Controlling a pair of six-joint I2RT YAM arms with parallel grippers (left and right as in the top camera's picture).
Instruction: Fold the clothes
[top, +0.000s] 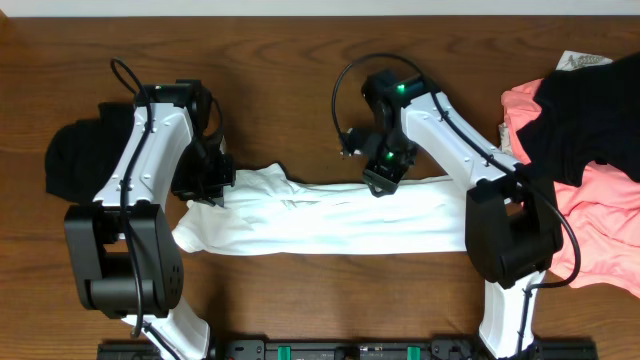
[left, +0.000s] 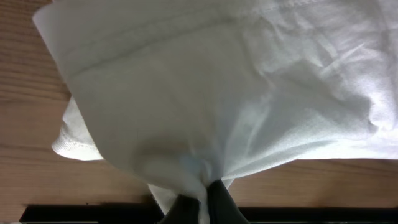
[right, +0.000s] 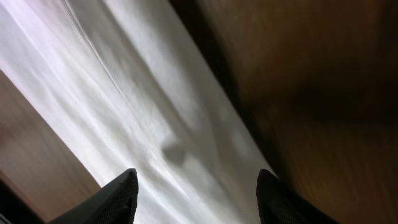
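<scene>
The large white soft-fabric T-shirt (top: 330, 225) lies at the middle of the brown wooden table (top: 300, 70), already gathered into a long, narrow band, so by my judgement the lengthwise fold is largely made and the crosswise folds, end over end, are not yet done. Its long axis runs left to right across the table, one end beneath the left arm and the other reaching to the elbow of the right arm; I cannot tell which end is the collar and which the hem. The left gripper (top: 213, 188) sits at the left end with its jaws fully closed, and the left wrist view shows a bunch of the white cloth pinched between them, the fabric fanning out from the grip. The right gripper (top: 383, 180) hangs over the band's far edge near its middle; in the right wrist view its dark fingers (right: 121, 196) stand well apart with nothing between them, only the cloth lying below. A crumpled black garment (top: 72, 158) lies unfolded at the left, and a coral-pink garment (top: 590, 215) with another black garment (top: 585, 120) heaped on it waits at the right, so most of the task appears to be left.
</scene>
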